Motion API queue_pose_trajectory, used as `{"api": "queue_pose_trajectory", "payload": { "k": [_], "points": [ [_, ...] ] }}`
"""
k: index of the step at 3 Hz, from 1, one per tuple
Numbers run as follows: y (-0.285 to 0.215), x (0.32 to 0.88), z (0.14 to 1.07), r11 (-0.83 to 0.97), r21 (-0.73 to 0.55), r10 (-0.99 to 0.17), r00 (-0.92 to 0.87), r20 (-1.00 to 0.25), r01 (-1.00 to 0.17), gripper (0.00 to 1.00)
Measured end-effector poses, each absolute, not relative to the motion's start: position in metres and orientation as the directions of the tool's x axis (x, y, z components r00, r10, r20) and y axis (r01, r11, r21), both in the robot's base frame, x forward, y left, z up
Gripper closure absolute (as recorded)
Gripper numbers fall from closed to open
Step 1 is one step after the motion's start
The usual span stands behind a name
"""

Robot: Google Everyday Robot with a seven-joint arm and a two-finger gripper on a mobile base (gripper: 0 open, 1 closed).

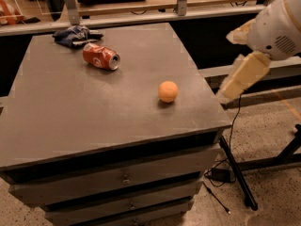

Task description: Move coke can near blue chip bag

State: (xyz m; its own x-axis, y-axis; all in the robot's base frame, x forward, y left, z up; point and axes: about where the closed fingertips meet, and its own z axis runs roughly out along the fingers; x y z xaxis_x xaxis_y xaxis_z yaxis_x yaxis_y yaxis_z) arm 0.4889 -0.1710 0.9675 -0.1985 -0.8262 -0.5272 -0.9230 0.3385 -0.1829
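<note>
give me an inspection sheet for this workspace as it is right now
surface: dark grey cabinet top, drawers below
job's things: coke can lying on its side at far left, right beside blue chip bag at the far edge; whether they touch cannot be told
clutter: orange ball, right of centre
grippers: gripper in the air off the table's right side, open, holding nothing
cables: black cable hanging to the floor by a black stand
surroundings: speckled floor; rail behind

Coke can (101,56) lies beside blue chip bag (75,35); claw (239,75) hangs right of table (94,121).
</note>
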Motion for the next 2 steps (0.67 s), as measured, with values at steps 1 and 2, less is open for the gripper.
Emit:
{"api": "queue_pose_trajectory", "payload": {
  "k": [1,2],
  "points": [
    [-0.11,0.544,0.976,0.372,-0.116,-0.655,-0.172,-0.736,-0.921,0.0],
    [-0.077,0.575,0.971,0.409,-0.084,-0.573,-0.184,-0.798,-0.909,0.0]
  ]
}}
